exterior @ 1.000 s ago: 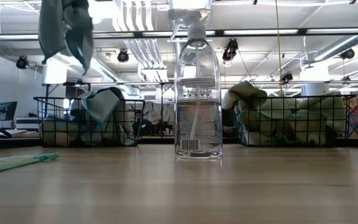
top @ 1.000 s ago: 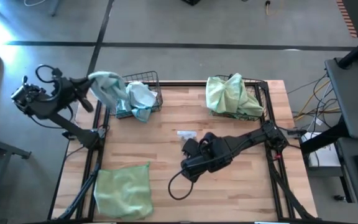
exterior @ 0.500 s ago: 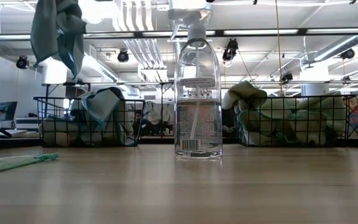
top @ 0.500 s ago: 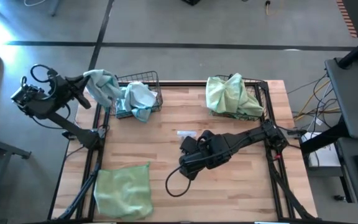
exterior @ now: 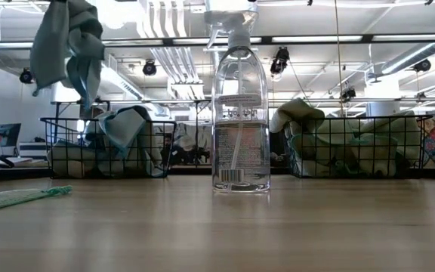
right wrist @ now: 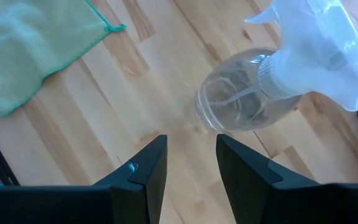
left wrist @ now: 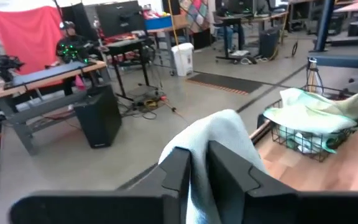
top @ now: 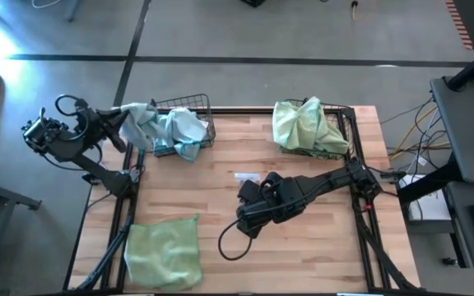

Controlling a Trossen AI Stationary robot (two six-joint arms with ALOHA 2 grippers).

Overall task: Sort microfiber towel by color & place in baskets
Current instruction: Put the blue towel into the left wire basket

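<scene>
You have a left basket (top: 189,123) heaped with light blue towels, a right basket (top: 340,123) heaped with pale green towels (top: 307,123), the left hand (top: 120,123) pinching a light blue towel (top: 138,123) past its outer rim, the right hand (top: 245,193) partly open mid-worktop (top: 220,205), and one green towel (top: 163,251) flat at the near-left corner.

**Where my four eyes sit**

One camera hangs overhead, looking straight down on my whole table (top: 245,214). Another sits at tabletop level, facing across to the room — the clear spray bottle (exterior: 239,106) stands close before it. My wrist cameras look past my own fingers; the right one shares that bottle with the low view.
</scene>
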